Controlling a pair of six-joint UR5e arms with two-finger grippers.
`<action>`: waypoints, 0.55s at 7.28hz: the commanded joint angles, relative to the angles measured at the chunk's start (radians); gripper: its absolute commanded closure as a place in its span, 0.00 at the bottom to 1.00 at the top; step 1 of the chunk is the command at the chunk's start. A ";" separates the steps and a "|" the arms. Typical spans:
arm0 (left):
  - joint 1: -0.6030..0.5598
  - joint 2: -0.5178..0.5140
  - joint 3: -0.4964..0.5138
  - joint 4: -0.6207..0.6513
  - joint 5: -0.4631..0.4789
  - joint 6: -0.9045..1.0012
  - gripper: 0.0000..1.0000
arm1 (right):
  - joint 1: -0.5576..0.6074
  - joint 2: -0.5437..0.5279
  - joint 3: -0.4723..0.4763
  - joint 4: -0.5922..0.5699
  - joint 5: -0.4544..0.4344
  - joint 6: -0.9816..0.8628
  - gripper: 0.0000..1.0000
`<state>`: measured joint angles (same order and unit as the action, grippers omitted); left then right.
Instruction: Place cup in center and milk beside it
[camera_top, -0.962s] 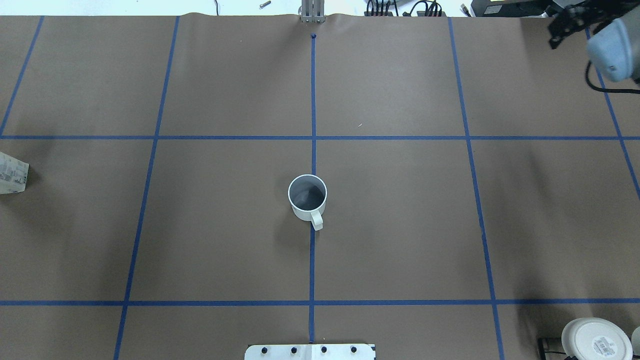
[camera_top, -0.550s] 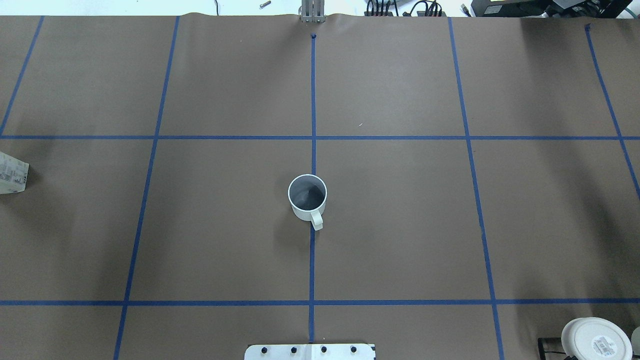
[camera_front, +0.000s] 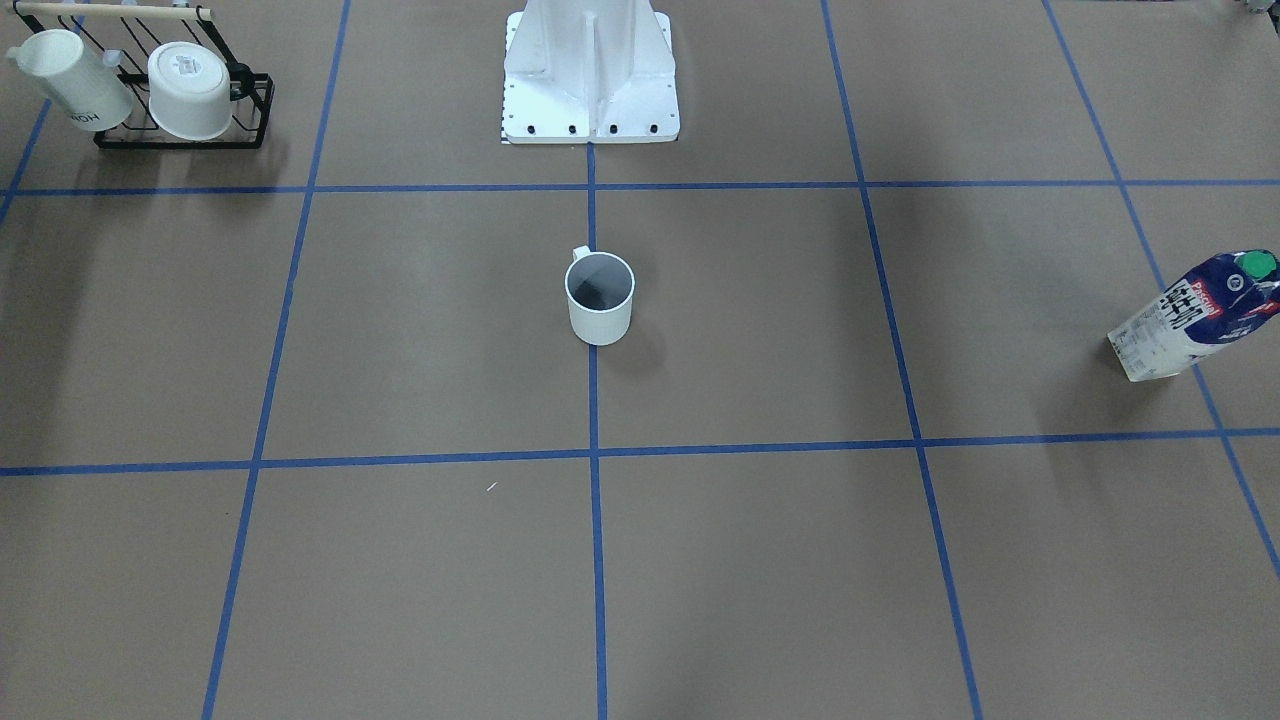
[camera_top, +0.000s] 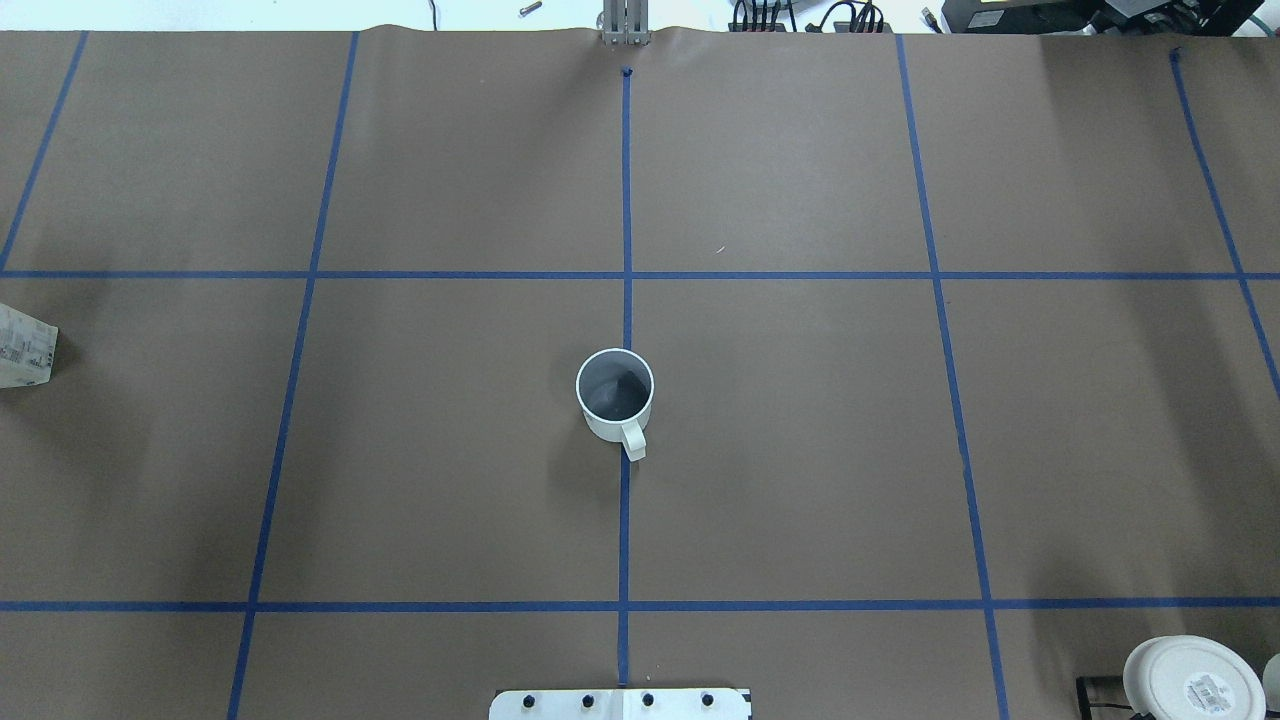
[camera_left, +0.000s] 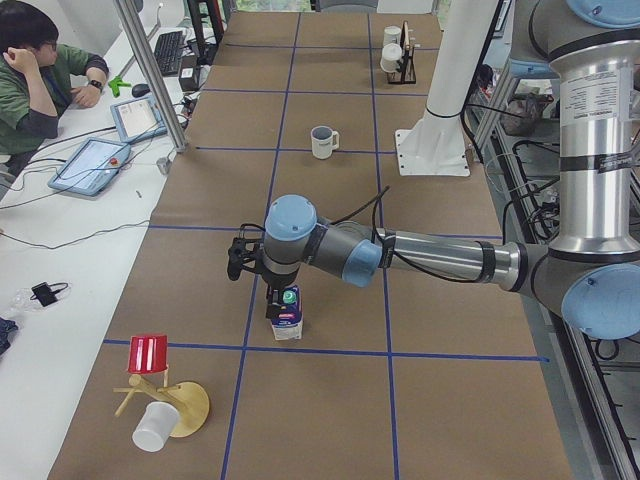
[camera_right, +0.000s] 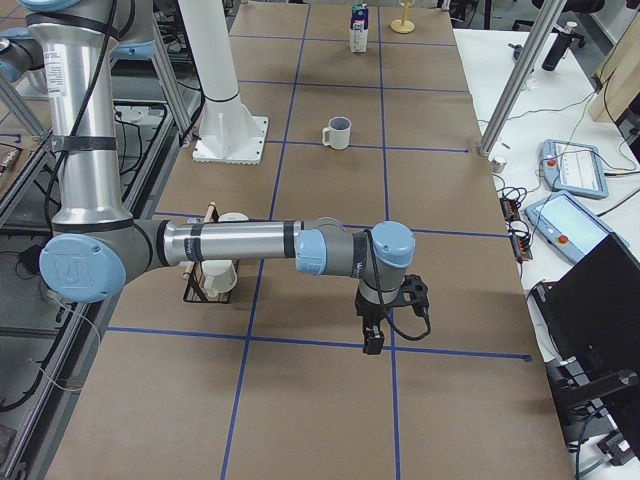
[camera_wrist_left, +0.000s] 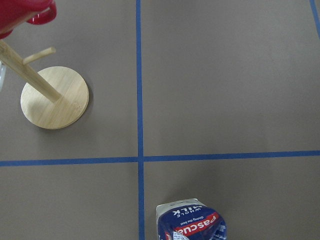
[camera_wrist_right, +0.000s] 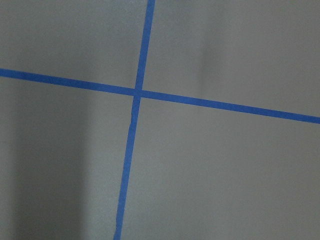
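The plain white cup (camera_top: 614, 395) stands upright on the middle blue tape line at the center of the brown surface (camera_top: 800, 430), handle toward the robot; it also shows in the front view (camera_front: 600, 297). The milk carton (camera_front: 1195, 315) stands far off on the robot's left side, next to a tape crossing (camera_wrist_left: 192, 225). My left gripper (camera_left: 273, 297) hangs close over the carton's green cap (camera_left: 288, 297); I cannot tell if it is open, but it is not touching. My right gripper (camera_right: 373, 340) points down at bare paper far on the right side; its state cannot be told.
A black wire rack with white cups (camera_front: 180, 90) stands near the robot's right. A wooden mug tree (camera_wrist_left: 50, 95) with a red cup (camera_left: 148, 353) stands beyond the carton. The white robot base (camera_front: 590, 70) is behind the cup. An operator (camera_left: 30, 80) sits at the side desk.
The right arm, seen at the overhead view's upper right one second ago, has moved out of that view. The cup has not moved.
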<state>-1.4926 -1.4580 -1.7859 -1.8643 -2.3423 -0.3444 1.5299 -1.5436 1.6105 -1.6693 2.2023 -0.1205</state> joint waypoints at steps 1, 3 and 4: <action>0.098 0.045 0.000 -0.112 0.079 -0.150 0.02 | -0.001 -0.003 -0.004 0.000 0.001 -0.001 0.00; 0.153 0.062 0.013 -0.161 0.107 -0.209 0.02 | -0.001 -0.003 -0.006 0.000 0.001 0.002 0.00; 0.160 0.062 0.023 -0.162 0.126 -0.209 0.04 | -0.001 -0.003 -0.007 0.000 0.001 0.004 0.00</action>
<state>-1.3487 -1.3995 -1.7734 -2.0157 -2.2371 -0.5414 1.5295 -1.5462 1.6047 -1.6690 2.2029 -0.1188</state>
